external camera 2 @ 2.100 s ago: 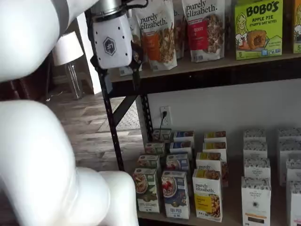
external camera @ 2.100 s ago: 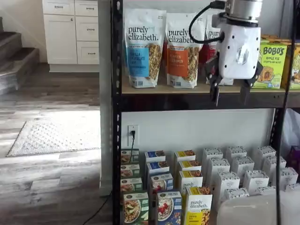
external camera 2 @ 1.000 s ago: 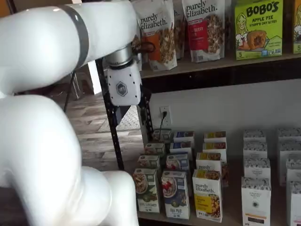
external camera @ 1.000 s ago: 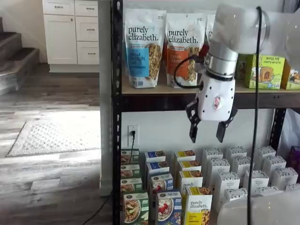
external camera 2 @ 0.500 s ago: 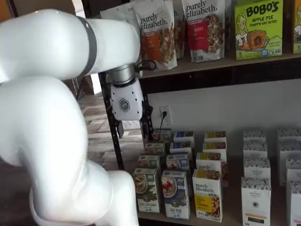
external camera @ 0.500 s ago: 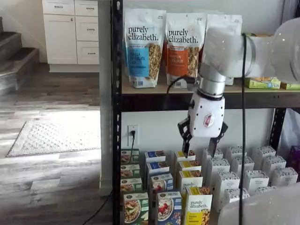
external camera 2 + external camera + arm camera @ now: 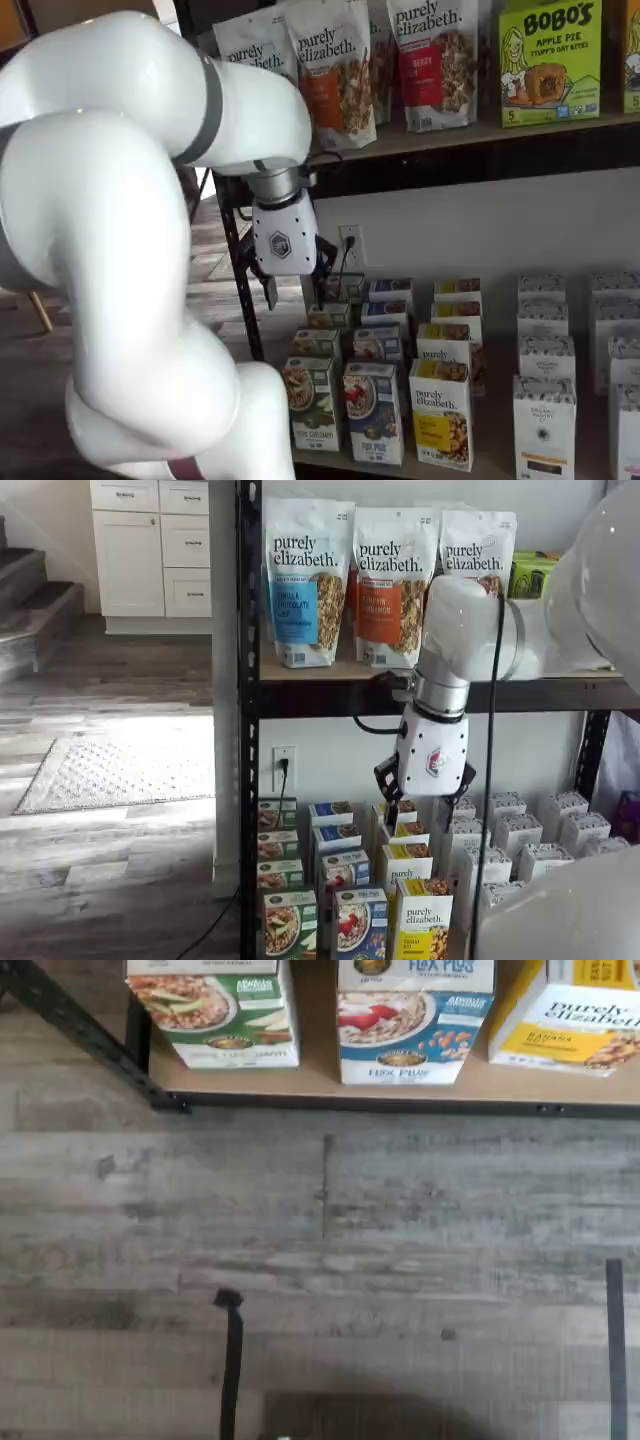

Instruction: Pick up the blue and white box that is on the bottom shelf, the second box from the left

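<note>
One arm: white, bending down in front of the rack in both shelf views.
Bottom shelf (image 7: 500, 452): well below the tool, carrying rows of upright boxes.
Tool (image 7: 425, 813): fingers spread, a plain gap between them, holding nothing.
Blue and white box (image 7: 374, 413): front row, below the tool, between the green-fronted box (image 7: 311, 402) and the yellow box (image 7: 441, 412).

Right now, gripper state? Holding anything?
Gripper: open, a gap shows between the two black fingers in both shelf views; holding nothing. It hangs over the floor in front of the rows of boxes, clear of the blue and white box.
</note>
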`<state>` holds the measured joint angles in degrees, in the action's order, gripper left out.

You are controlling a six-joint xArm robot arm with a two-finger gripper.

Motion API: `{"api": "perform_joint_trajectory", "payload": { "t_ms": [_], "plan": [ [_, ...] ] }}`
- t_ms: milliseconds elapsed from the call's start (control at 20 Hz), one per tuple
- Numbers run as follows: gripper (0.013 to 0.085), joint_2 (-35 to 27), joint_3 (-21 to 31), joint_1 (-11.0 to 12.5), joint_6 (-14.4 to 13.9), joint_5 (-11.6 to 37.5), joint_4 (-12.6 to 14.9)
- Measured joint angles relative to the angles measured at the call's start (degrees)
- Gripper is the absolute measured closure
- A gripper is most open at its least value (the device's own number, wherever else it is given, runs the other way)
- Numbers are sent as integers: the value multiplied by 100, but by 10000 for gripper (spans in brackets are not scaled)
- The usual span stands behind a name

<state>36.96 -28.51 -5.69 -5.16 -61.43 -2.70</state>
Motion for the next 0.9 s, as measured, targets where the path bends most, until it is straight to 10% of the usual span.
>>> {"api": "perform_joint_trajectory", "payload": {
  "t_ms": [550,900],
  "plan": [
    [130,-751,203,-23,195,1206,-252],
    [130,-1426,103,-269,-281,1897,140]
  ]
}}
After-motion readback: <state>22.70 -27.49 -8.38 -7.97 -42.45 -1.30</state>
